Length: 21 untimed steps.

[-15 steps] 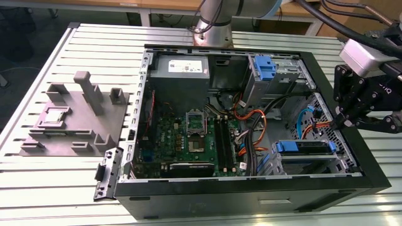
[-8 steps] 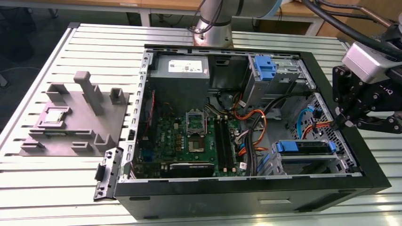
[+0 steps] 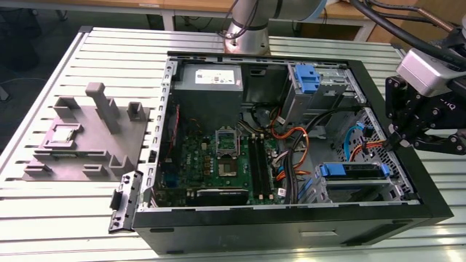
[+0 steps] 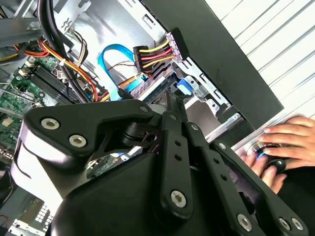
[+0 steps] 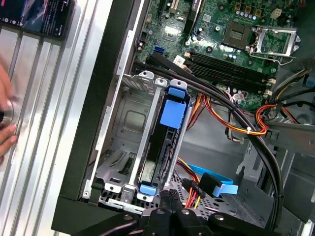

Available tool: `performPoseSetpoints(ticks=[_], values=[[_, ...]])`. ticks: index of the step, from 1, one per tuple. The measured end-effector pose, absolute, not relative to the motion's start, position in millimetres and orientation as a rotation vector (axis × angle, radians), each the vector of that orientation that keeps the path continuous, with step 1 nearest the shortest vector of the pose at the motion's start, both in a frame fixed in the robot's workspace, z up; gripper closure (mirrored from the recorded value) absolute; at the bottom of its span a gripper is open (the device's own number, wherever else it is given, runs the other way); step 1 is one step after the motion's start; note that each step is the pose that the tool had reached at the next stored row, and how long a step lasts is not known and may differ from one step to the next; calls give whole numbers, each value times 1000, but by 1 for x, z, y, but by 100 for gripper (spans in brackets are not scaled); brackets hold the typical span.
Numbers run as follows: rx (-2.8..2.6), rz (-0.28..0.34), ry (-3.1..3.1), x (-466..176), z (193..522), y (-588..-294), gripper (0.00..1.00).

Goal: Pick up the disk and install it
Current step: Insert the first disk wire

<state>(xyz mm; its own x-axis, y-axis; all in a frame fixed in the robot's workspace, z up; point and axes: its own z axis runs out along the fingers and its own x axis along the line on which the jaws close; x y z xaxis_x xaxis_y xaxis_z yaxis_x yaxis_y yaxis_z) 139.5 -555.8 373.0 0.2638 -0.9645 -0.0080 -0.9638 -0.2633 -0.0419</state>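
The disk point(image 3: 353, 170) sits in the metal drive cage point(image 3: 364, 188) at the near right corner of the open computer case point(image 3: 291, 226), its blue rails showing. In the first wrist view the disk point(image 5: 165, 147) stands on edge in a cage slot, with a blue tab over it. My gripper point(image 3: 399, 143) hangs over the case's right wall, just above and to the right of the cage, apart from the disk. Its fingertips meet at a point, shut with nothing between them. The gripper point(image 5: 167, 199) is also at the picture's edge in the first wrist view.
Orange, black and blue cables point(image 3: 295, 150) run beside the cage. The motherboard point(image 3: 218, 164), a grey power-supply box point(image 3: 211, 79) and a blue latch piece point(image 3: 309, 82) are inside the case. A grey fixture point(image 3: 87, 136) lies at the exterior view's left. A person's hand point(image 4: 285, 142) rests on a device outside the case.
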Motion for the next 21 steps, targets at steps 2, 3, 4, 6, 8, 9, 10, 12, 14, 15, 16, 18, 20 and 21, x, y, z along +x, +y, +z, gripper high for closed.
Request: performPoseSetpoints(ticks=[2,3,4,6,8,9,10,12,14,15,16,18,20,21], values=[[-2467,-30,1883,140,373,-556,90],[-2467,-30,1883,140,373,-556,90],[-2467,-30,1883,140,373,-556,90],[-2467,-30,1882,140,373,-556,90],[-2476,-29,1871,140,373,-556,90],[-2488,-29,1854,140,373,-556,90],[-2504,-28,1833,140,373,-556,90],[-2529,-28,1797,139,373,-556,90],[-2547,-29,1770,140,373,-556,90],[-2549,-31,1764,140,373,-556,90],[-2551,-34,1760,140,373,-555,90],[-2553,-35,1755,140,372,-554,90],[-2556,-36,1752,140,372,-552,90],[-2557,-36,1750,140,372,-551,90]])
